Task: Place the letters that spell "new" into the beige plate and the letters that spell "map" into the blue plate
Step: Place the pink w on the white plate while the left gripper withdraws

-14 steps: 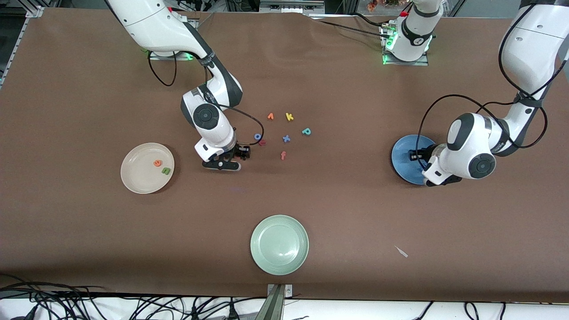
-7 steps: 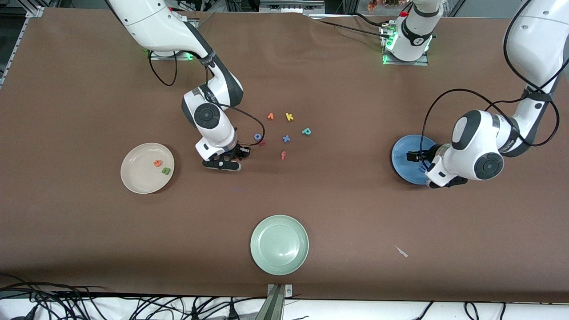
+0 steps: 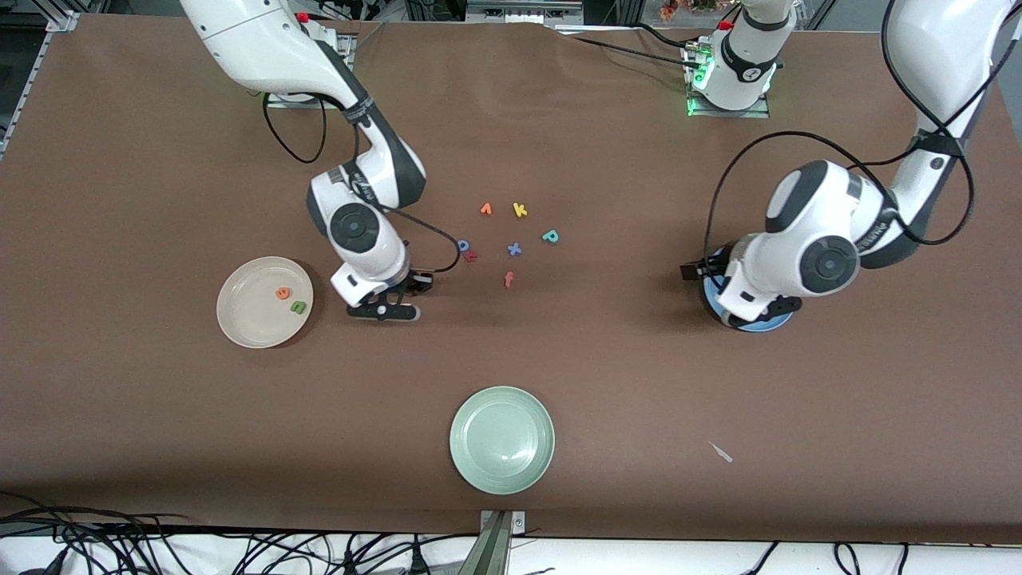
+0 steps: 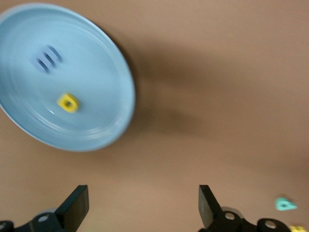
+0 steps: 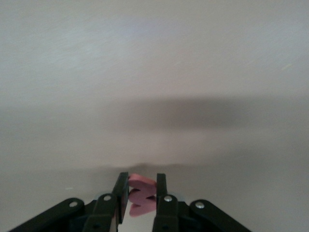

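Note:
My right gripper (image 3: 421, 281) is shut on the salmon-red w (image 5: 141, 186), just above the table between the letter cluster and the beige plate (image 3: 247, 319). An orange e (image 3: 283, 294) and a green n (image 3: 298, 307) lie in that plate. My left gripper (image 3: 695, 270) hangs open and empty over the table at the edge of the blue plate (image 3: 754, 323). The left arm hides most of this plate in the front view. In the left wrist view the blue plate (image 4: 101, 53) holds the blue m (image 4: 48, 59) and the yellow a (image 4: 68, 102). The teal p (image 3: 550, 236) lies among the loose letters.
On the table's middle lie an orange v (image 3: 485, 209), a yellow k (image 3: 520, 210), a blue x (image 3: 515, 249), a blue o (image 3: 462, 245) touching a small red letter (image 3: 471, 256), and a red f (image 3: 508, 279). A pale green plate (image 3: 501, 439) sits nearest the camera, a white scrap (image 3: 722, 453) beside it.
My right gripper shut on the w and carried it a little toward the beige plate. My left gripper opened over the blue plate and swung off its edge toward the letters.

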You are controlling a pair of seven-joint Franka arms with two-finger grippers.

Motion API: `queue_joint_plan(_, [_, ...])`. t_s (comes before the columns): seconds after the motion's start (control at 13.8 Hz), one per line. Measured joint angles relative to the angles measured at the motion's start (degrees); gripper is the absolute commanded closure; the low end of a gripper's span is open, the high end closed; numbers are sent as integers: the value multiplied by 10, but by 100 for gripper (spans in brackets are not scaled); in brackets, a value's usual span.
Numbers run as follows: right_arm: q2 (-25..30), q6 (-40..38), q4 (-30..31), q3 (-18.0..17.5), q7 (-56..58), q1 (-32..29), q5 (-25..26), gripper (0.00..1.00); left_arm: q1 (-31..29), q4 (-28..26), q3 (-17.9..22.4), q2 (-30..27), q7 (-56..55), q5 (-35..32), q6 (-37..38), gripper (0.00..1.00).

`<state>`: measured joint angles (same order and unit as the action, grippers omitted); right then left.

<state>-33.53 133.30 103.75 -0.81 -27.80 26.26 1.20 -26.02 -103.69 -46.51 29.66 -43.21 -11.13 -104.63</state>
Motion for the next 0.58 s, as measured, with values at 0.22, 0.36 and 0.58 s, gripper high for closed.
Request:
queue_joint_plan(0.22, [10, -42, -4, 51, 116, -10, 0, 94, 31, -1, -42, 1, -61, 1, 0, 0])
queue_joint_plan(0.36, [15, -61, -3, 85, 181, -12, 0, 94, 74, -1, -44, 2, -76, 1, -6, 0])
queue_joint_plan(0.58, [17, -83, -4, 130, 260, -14, 0, 92, 123, -3, -43, 16, -81, 1, -27, 0])
